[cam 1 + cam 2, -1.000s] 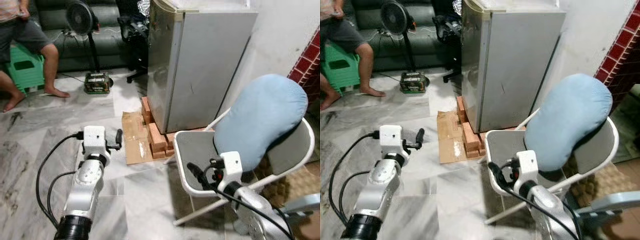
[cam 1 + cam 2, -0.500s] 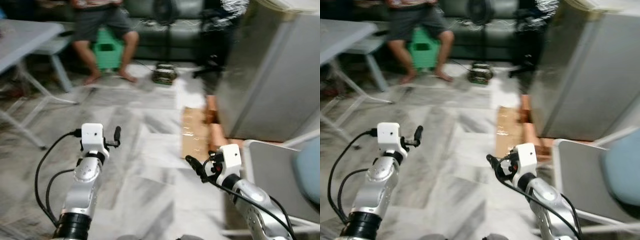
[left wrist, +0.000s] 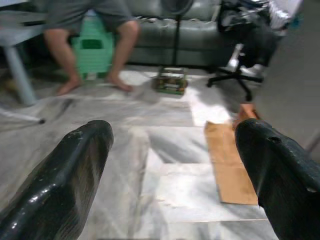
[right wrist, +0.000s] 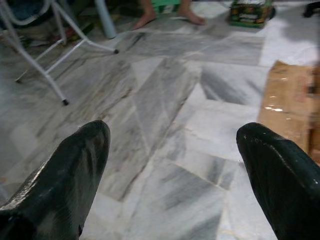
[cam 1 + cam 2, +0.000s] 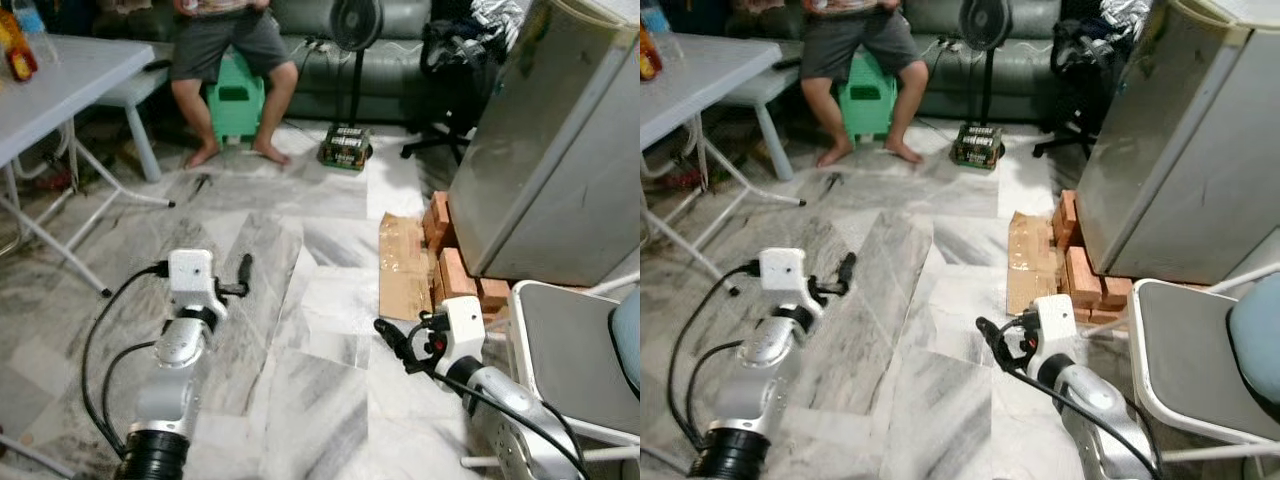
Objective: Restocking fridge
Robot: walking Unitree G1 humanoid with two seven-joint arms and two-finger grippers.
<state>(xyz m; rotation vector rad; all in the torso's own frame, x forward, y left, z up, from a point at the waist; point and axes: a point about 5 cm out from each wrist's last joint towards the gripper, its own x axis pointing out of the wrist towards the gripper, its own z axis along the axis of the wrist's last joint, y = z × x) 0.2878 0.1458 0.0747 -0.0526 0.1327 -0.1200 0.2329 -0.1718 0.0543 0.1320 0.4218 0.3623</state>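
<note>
Evidently the robot is between fetch and stow, with nothing in either pincer. Nearest, the left gripper (image 5: 243, 272) is held out over the marble floor (image 5: 300, 340), well to the left of the fridge (image 5: 555, 150), its two black fingers (image 3: 65, 180) spread wide and empty. The right gripper (image 5: 392, 342) hovers nearer the fridge, just short of the folding chair (image 5: 575, 365) that stands in front of it; its fingers (image 4: 60, 175) are likewise spread apart with only floor between them.

Against the fridge's foot lie a flattened cardboard sheet (image 5: 402, 268) and a stack of red bricks (image 5: 452, 272) propping the cabinet up. The fridge shows only blank grey walls, so I cannot tell whether its door is open or shut.

My judgement: stock has to be collected first. Bottles (image 5: 14, 40) stand on the grey folding table (image 5: 60, 75), far left of the fridge, and may be the goods. The next move calls for turning toward that table, minding its splayed legs (image 5: 60, 250).

Farther back from the fridge are a case of cans (image 5: 345, 148), a standing fan (image 5: 355, 22), a seated person (image 5: 225, 40) on a green stool (image 5: 232, 100), an office chair (image 5: 450, 60) and a dark sofa (image 5: 310, 60).
</note>
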